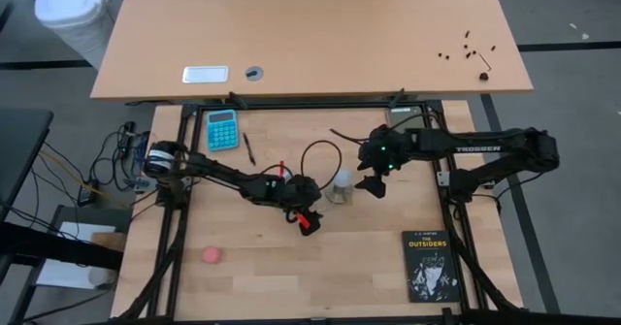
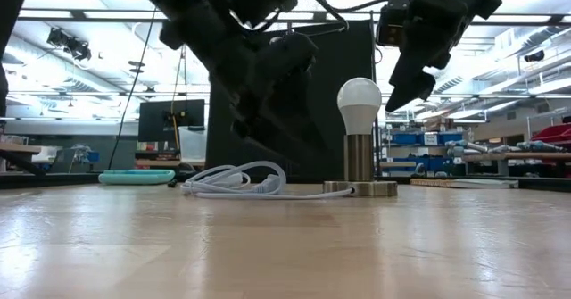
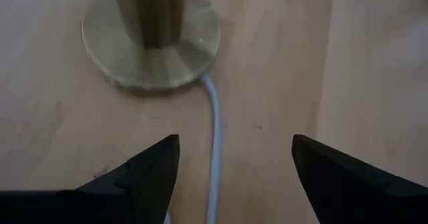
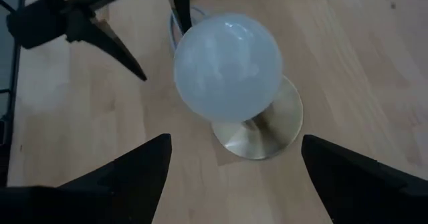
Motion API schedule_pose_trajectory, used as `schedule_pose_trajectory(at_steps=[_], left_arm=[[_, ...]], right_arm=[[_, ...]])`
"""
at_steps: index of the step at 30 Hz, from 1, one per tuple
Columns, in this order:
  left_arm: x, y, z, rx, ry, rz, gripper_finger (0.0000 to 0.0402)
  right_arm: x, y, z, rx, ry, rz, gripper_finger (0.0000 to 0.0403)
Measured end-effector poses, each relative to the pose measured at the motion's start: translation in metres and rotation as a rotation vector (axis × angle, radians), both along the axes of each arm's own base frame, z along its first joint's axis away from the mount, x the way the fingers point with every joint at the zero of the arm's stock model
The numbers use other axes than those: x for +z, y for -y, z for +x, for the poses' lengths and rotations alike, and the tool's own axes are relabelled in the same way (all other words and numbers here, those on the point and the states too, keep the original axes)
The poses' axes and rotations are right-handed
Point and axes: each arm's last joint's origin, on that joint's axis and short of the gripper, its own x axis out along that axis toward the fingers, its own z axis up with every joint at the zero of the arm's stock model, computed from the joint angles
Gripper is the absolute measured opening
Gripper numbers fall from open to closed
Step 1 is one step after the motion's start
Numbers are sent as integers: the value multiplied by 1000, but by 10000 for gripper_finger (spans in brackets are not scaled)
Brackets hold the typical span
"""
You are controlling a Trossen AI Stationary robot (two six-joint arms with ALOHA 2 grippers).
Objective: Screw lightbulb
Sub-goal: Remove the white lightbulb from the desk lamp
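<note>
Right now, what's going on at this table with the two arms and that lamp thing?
A two-armed robot is working on a lightbulb that stands upright in a brass socket stand near the middle of the table, with a white cord trailing from its base. Neither arm holds anything. The right gripper hovers open just beside the bulb, and the left gripper sits open beside the stand, low over the cord.

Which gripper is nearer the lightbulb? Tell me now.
The right one. The right gripper hangs open just beside the lightbulb; the left gripper, also open, sits low on the other side, facing the lamp base.
</note>
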Motion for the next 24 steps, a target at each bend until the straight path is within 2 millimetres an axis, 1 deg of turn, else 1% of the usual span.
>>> schedule_pose_trajectory(at_steps=[5,10,12,15,19,24], left_arm=[[4,2,-3,0,-9,1,294],[4,4,-3,-22,-15,-19,294],[3,4,-3,-36,-18,-27,294],[4,6,-4,-24,-16,-51,293],[10,7,-9,8,-37,-92,293],[25,6,-12,-3,11,-57,293]], right_arm=[[5,-2,-6,-6,3,34,345],[12,-4,-13,-74,10,91,345],[15,-6,-15,-110,18,125,345],[19,-12,-17,-103,32,140,345],[26,-21,-16,-112,31,174,345],[46,-31,-7,-191,77,169,345]])
